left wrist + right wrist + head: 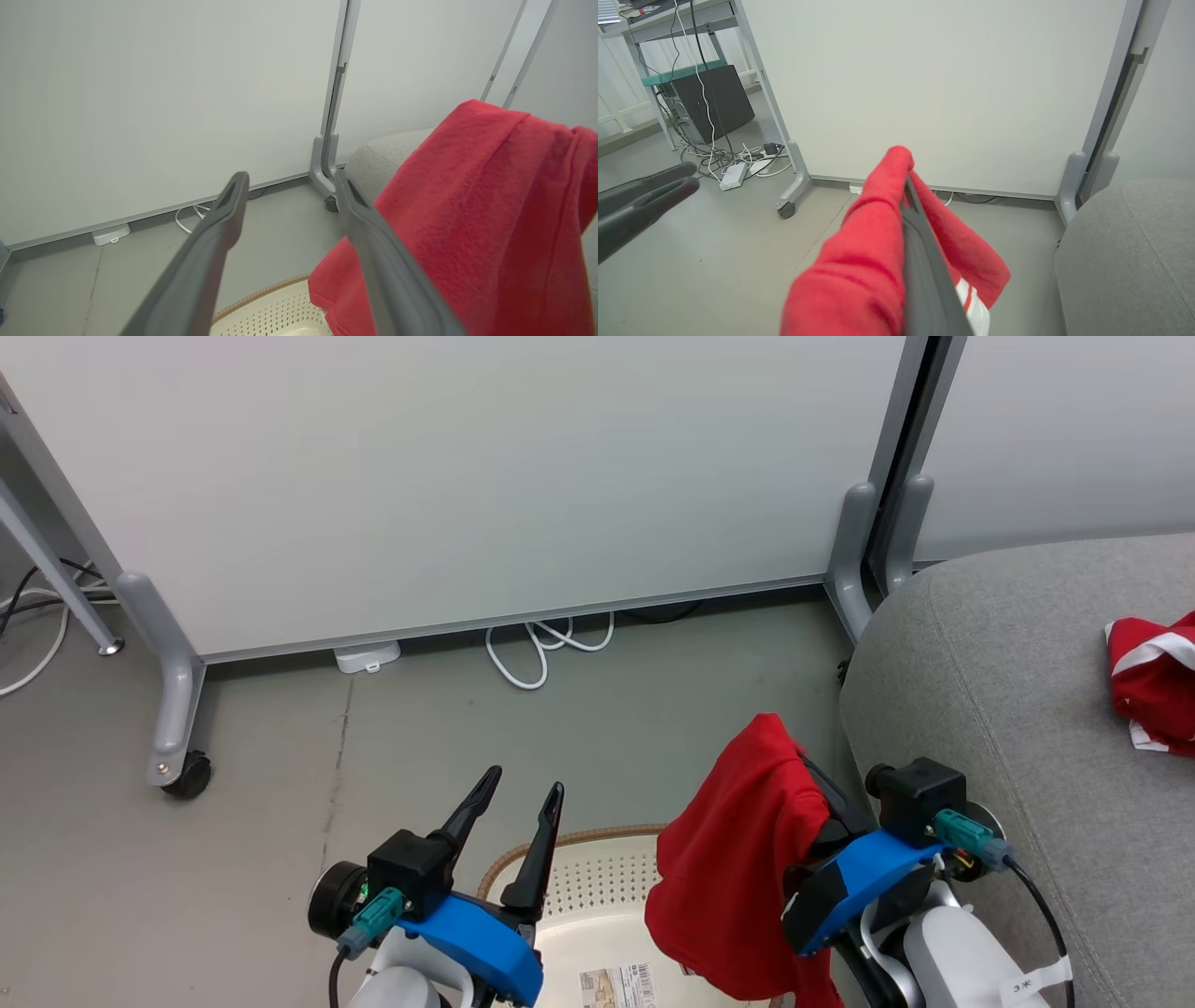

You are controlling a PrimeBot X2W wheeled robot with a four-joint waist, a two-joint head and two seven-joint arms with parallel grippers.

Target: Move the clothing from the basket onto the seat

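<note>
A red garment point(738, 859) with white trim hangs draped over my right gripper point(906, 184), which is shut on it, just left of the seat and above the basket's right side. In the right wrist view the red garment point(868, 242) wraps the dark fingers point(920, 261). The cream perforated basket point(597, 882) sits on the floor between my arms. My left gripper point(526, 779) stands open and empty over the basket's left rim, its fingers point(219, 224) spread apart. On the grey seat point(1008, 709) at the right lies a red garment with white stripes point(1153, 681).
A white partition panel point(467, 476) on castor feet point(191, 773) stands across the floor ahead, with white cables point(541, 653) under its edge. A second panel point(1055, 429) stands behind the seat. Far left are a desk and a black computer case point(714, 100) amid cables.
</note>
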